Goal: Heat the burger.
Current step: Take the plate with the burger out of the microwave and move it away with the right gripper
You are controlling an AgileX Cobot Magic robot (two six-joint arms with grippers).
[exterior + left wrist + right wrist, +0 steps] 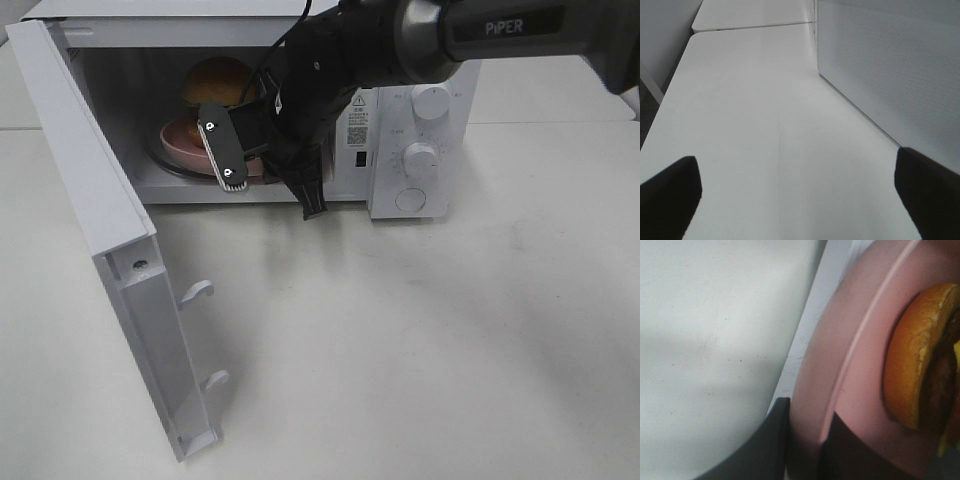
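white table [420,340], a white microwave [420,120] with its door [110,250] swung open. my right gripper [805,450] pinches the rim of the pink plate [850,390] inside the cavity; the burger [920,355] sits on that plate. my left gripper [800,195] is spread wide over the table beside the microwave.

The exterior high camera looks steeply down from the front onto the white tabletop [420,340] and into the open white box-shaped microwave oven [410,130] standing at the table's far edge. The left wrist camera sits low over the same tabletop, facing along it past the microwave's perforated grey open door [890,65]. The right wrist camera is pressed very close to the rim of the round pink plate [850,365], which the exterior view also shows inside the oven.
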